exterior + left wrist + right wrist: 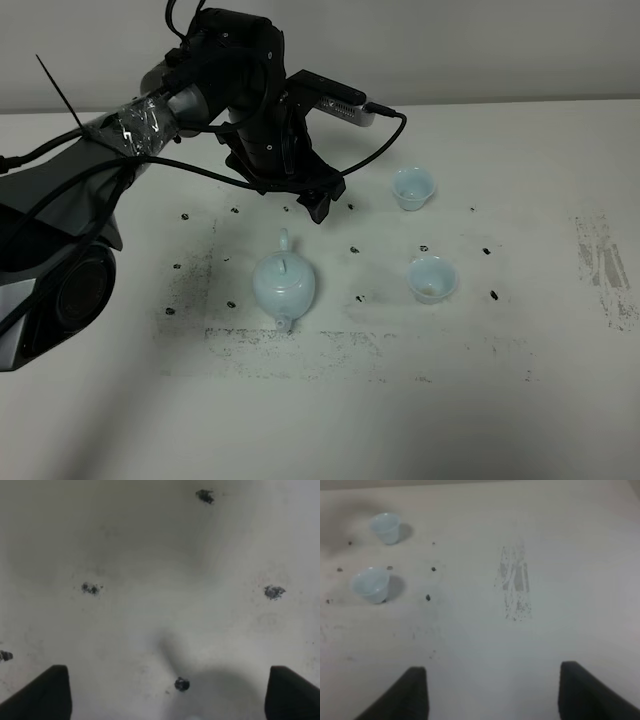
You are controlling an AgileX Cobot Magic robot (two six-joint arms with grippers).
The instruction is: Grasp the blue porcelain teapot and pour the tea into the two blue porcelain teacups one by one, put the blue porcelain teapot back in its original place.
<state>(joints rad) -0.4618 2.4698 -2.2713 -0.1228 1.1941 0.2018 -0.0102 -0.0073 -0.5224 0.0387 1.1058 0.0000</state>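
The blue porcelain teapot (285, 285) stands upright on the white table, handle to the back, spout to the front. The two blue porcelain teacups stand to its right: the far one (413, 187) and the near one (432, 278). My left gripper (322, 205) hangs above the table just behind and right of the teapot, apart from it. In the left wrist view it (166, 690) is open and empty over bare table. My right gripper (492, 680) is open and empty; its view shows both cups (385, 527) (371, 584) far off. It is outside the exterior view.
Small black marks dot the table (500, 400) around the teapot and cups. A grey scuffed patch (600, 265) lies at the right, also in the right wrist view (515, 587). The left arm's bulky base (50, 280) fills the left edge.
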